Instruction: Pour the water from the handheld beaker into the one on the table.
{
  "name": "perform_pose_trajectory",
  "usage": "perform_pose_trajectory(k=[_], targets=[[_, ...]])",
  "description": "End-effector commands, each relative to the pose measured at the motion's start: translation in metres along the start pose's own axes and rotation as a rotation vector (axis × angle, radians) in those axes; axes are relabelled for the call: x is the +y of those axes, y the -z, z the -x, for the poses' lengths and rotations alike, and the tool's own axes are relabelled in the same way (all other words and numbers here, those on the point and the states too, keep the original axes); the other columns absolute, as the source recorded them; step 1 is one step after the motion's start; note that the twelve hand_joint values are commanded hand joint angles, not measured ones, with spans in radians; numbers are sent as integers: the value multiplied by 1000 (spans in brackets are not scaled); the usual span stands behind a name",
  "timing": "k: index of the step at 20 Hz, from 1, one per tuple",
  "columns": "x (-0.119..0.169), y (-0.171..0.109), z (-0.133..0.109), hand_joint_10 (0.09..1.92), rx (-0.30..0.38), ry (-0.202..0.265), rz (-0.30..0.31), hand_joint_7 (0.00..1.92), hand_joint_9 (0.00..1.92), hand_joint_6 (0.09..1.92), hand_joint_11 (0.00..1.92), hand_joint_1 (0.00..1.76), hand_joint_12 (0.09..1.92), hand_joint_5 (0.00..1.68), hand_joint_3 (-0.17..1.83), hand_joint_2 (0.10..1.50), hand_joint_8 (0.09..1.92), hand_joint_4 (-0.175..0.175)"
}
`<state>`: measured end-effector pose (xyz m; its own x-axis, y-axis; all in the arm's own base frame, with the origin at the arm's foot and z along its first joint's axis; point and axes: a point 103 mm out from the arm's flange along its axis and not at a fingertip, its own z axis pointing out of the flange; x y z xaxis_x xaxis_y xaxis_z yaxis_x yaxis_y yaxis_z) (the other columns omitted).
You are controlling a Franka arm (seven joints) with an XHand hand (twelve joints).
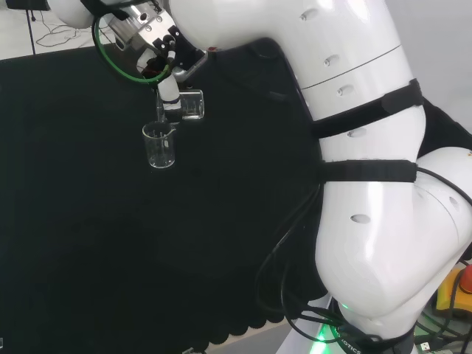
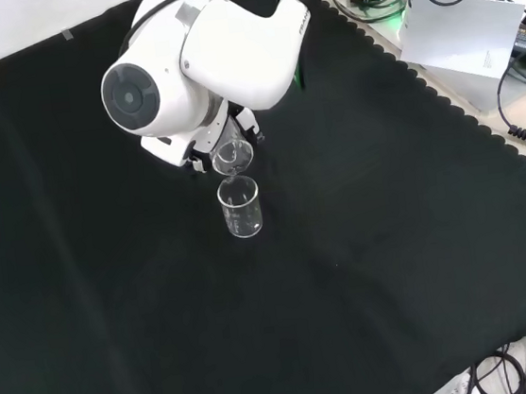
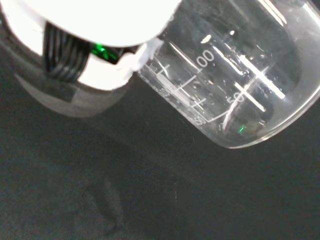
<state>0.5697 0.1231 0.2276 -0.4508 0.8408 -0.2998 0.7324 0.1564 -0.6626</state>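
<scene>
My fingers (image 1: 170, 94) are curled round the handheld beaker (image 1: 190, 105), tipped on its side just above the standing beaker (image 2: 240, 207), which sits near the bench's (image 2: 391, 239) middle in the front view. If my lip drifts off that rim (the gap looks slim), water would spill onto the cloth.

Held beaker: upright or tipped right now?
Tipped. In the head view the held beaker lies nearly sideways in the robot hand, its mouth toward the upright table beaker just below.
</scene>
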Motion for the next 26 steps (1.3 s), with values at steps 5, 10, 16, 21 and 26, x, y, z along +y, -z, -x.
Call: perform_pose_trajectory(k=[5,10,16,21,26], targets=[[1,3,-1,307,-38,-22,-39,1238,1382,731,1121,1296,864,1192,481,772,699,-175],[1,4,-5,319,-36,-24,-39,1280,1379,748,1122,1291,866,1196,553,728,657,-99],[1,5,-5,378,-39,-30,-43,1231,1352,756,1119,1294,867,1182,505,764,719,-169],[1,6,-5,385,-42,-28,-47,1225,1348,755,1119,1294,868,1180,493,771,725,-175],[1,8,-6,425,-46,-37,-51,1342,1340,814,1128,1284,870,1194,735,624,628,34]])
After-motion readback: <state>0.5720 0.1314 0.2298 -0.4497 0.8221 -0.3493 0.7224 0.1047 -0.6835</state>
